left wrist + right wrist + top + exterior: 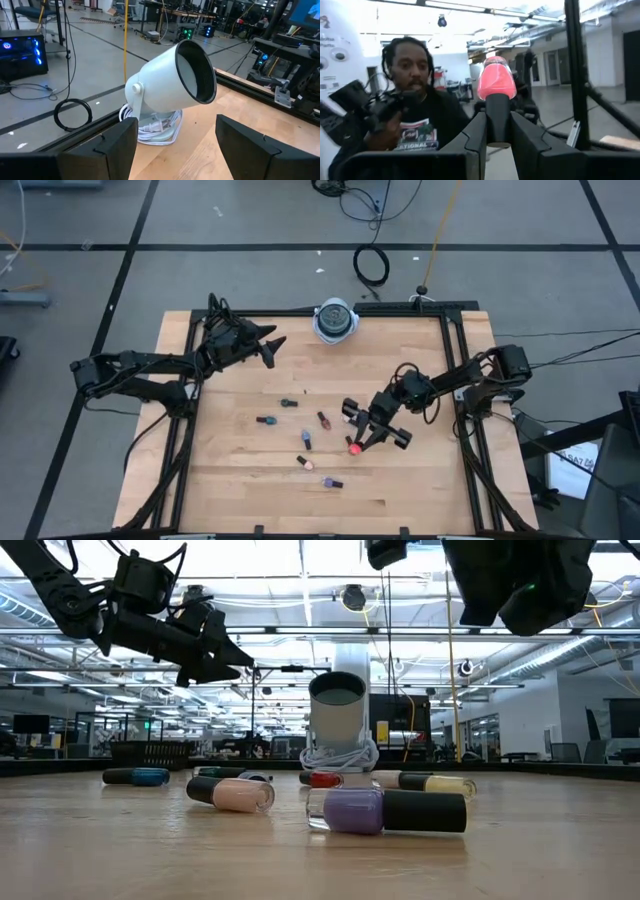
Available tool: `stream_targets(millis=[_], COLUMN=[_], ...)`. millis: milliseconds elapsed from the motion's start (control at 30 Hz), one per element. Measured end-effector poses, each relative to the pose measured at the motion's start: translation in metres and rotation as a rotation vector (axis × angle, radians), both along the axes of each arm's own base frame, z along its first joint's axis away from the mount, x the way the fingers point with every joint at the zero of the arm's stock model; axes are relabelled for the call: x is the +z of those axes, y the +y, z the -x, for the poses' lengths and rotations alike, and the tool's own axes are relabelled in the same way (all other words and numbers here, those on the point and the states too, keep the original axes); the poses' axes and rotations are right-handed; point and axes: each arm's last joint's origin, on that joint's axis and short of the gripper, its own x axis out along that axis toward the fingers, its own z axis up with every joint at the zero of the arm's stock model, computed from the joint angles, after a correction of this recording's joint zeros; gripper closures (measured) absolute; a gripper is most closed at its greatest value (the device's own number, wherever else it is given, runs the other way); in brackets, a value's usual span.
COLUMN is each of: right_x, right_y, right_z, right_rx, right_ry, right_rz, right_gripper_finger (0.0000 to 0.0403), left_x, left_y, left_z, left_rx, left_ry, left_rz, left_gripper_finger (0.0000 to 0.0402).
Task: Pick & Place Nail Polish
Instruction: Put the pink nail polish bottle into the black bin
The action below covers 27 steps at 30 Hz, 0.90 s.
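the right tool [357, 442] is hanging over the middle-right of the bench [240, 490], clenched on a pink nail polish bottle [496, 79]; in the right wrist view its two dark fingers [475, 137] are pinching the bottle's dark cap, with the pink body sticking out beyond the tips. in the high view the pink spot [354, 448] is showing at the tool's end. behind it in that wrist view a person [412, 120] in a dark shirt is standing beyond the bench.

the left tool [272, 348] is waiting above the far-left part of the bench, released and holding nothing, pointing toward a white lamp [170, 90] at the far edge.

other nail polish bottles are lying on their sides on the wood between the two arms: a teal one [266, 421], a dark-capped one [289, 403], a blue one [306, 440], a reddish one [324, 420], a pale pink one [232, 794] and a purple one [385, 810] nearest the low camera.
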Motion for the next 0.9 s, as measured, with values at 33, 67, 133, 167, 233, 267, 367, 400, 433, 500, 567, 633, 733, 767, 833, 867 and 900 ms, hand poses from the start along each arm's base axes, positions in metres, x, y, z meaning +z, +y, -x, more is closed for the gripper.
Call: stream_targets(millis=[33,67,133,167,233,267,367,400,433,500,567,633,733,767,833,867,900], right_x=[0.0011,0.0017,0.0016,0.0009,0.0008,0.001,0.0009,0.001,0.001,0.001,0.0011,0.0011,0.0011,0.0011,0.001,0.0011,0.0011], right_y=[-0.0002,-0.0002,-0.0003,-0.0003,-0.0002,-0.0002,-0.0002,-0.0002,-0.0002,-0.0002,-0.0002,-0.0002,-0.0002,-0.0002,-0.0002,-0.0002,-0.0002], right_z=[0.0001,0.0005,0.0004,0.0,0.0,0.0,-0.0001,-0.0001,-0.0001,-0.0001,-0.0002,-0.0002,-0.0002,-0.0002,-0.0002,-0.0002,-0.0002], right_rx=[-0.006,-0.006,-0.006,-0.007,-0.006,-0.007,-0.008,-0.008,-0.008,-0.009,-0.009,-0.009,-0.009,-0.009,-0.01,-0.01,-0.01], right_ry=[-0.009,-0.015,-0.014,-0.007,-0.006,-0.008,-0.007,-0.007,-0.008,-0.007,-0.008,-0.008,-0.008,-0.008,-0.007,-0.008,-0.008], right_rz=[0.001,0.001,0.001,0.002,0.002,0.002,0.002,0.002,0.002,0.002,0.001,0.001,0.001,0.001,0.001,0.001,0.001], right_gripper_finger=[0.0352,0.0352,0.0352,0.0352,0.0352,0.0352,0.0352,0.0352,0.0352,0.0352,0.0352,0.0352,0.0352,0.0352,0.0352,0.0352,0.0352], left_x=[0.0,0.0001,0.0003,0.0003,0.0002,0.0003,0.0003,0.0003,0.0003,0.0003,0.0003,0.0003,0.0003,0.0003,0.0003,0.0003,0.0003], left_y=[0.0,0.0,0.0,0.0,0.0,0.0,0.0,0.0,0.0,0.0,0.0,0.0,0.0,0.0,0.0,0.0,0.0], left_z=[0.0,0.0,0.0,-0.0001,0.0,0.0,0.0,-0.0001,0.0,-0.0001,0.0,0.0,-0.0001,-0.0001,0.0,0.0,0.0], left_rx=[0.0,-0.001,-0.001,-0.001,-0.001,-0.001,-0.001,-0.001,-0.001,-0.001,-0.001,-0.001,-0.001,-0.001,-0.001,-0.001,-0.001], left_ry=[0.001,0.0,-0.001,-0.001,0.0,0.0,0.0,-0.001,0.0,0.0,0.0,0.001,0.0,0.001,0.0,0.001,0.001], left_rz=[-0.001,-0.002,-0.004,-0.004,-0.004,-0.004,-0.004,-0.005,-0.005,-0.005,-0.006,-0.006,-0.006,-0.006,-0.006,-0.006,-0.006], left_gripper_finger=[0.0144,0.0144,0.0144,0.0144,0.0144,0.0144,0.0144,0.0144,0.0144,0.0144,0.0144,0.0144,0.0144,0.0144,0.0144,0.0144,0.0144])
